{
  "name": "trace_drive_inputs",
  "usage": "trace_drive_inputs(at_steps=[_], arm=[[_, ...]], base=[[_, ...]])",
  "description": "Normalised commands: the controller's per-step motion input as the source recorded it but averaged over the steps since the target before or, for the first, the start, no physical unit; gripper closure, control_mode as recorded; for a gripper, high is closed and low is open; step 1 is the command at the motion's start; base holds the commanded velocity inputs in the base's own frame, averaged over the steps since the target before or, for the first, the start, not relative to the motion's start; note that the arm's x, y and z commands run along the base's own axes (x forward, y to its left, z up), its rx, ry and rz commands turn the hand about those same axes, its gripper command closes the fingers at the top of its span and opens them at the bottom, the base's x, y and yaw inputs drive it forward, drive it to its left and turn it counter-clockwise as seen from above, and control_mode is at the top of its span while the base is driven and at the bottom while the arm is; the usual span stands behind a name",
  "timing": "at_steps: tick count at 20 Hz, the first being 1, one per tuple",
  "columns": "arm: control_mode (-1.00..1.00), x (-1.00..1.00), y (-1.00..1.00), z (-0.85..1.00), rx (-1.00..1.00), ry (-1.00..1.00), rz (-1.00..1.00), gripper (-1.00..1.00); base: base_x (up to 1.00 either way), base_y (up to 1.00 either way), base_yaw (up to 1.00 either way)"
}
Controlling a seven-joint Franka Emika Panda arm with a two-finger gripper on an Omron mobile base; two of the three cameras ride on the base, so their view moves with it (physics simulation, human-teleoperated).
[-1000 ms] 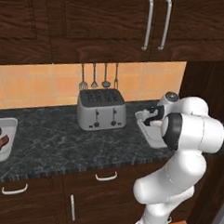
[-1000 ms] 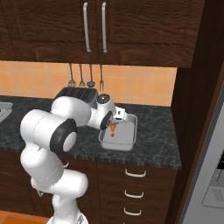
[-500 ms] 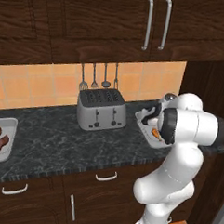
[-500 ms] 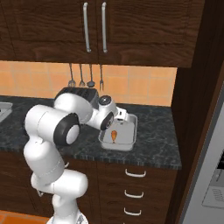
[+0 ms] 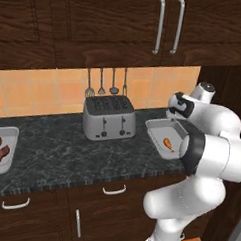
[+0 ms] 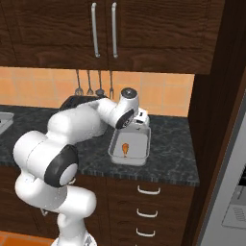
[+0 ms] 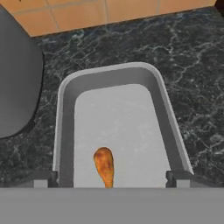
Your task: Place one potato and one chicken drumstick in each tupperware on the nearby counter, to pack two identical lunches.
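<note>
Drumstick [image 7: 104, 166] dropped into tupperware [image 7: 65, 127]; thin end cropped.

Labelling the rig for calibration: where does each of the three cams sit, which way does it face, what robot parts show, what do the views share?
Left base view: behind the arm's left, facing the counter and toaster; arm at lower right.
Right base view: behind its right, facing the same counter; arm at lower left.
Hand view: looks down into the tupperware; the finger tips flank its near end.
Shared: all show the chicken drumstick in that tupperware.
</note>
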Motion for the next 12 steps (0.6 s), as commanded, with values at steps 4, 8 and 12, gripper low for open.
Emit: trace_drive_inputs(at_steps=[4,8,12], arm=[[-1.00,-0.83,0.00,0.89,0.00,0.33,0.00,-1.00],[-1.00,-1.00,0.06,0.10,0.00,0.15,0.03,-1.00],[-1.00,-1.00,0.46,0.06,0.00,0.11,0.13,-1.00]], base=[[0.00,0.00,0.00],[0.00,0.00,0.00],[0.00,0.00,0.00]])
